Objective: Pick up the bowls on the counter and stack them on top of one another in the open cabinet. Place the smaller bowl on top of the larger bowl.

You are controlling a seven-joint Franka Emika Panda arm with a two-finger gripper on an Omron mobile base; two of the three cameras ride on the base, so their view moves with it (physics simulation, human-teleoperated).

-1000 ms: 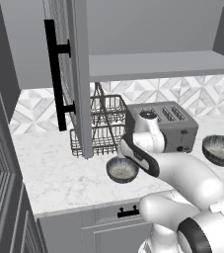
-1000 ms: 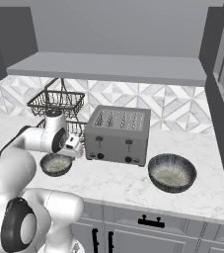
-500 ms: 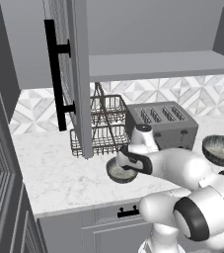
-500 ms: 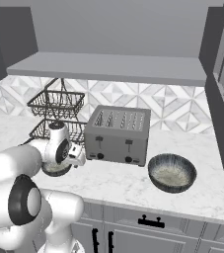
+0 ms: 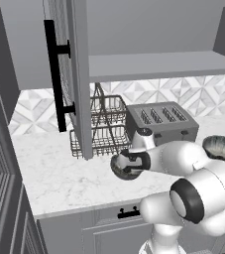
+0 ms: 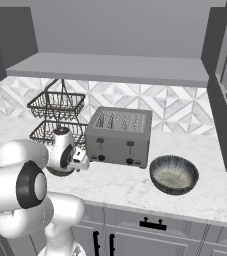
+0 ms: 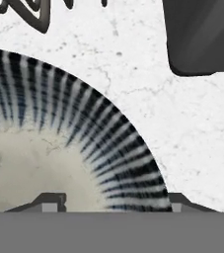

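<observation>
The gripper (image 7: 108, 200) is down over the small bowl (image 7: 59, 148), one fingertip (image 7: 49, 201) inside the pale basin and the other outside the ribbed wall, jaws part-way in and straddling the rim; whether they already pinch it I cannot tell. For a good grasp, I judge they should close squarely on the rim, then lift straight up, clear of the rack (image 5: 101, 126) behind and the toaster (image 6: 119, 135) to the right. The large bowl (image 6: 174, 173) sits on the counter (image 6: 115, 182) further right and belongs on the cabinet (image 6: 110, 67) shelf first.

— What colours are showing on the smaller bowl (image 7: 84, 148)?
— Dark grey ribs striping pale, with a speckled cream inside; the larger bowl (image 6: 174, 174) is matching.
— And the counter (image 6: 135, 185)?
— White, veining faintly grey, beside a grey toaster (image 6: 119, 136).
</observation>
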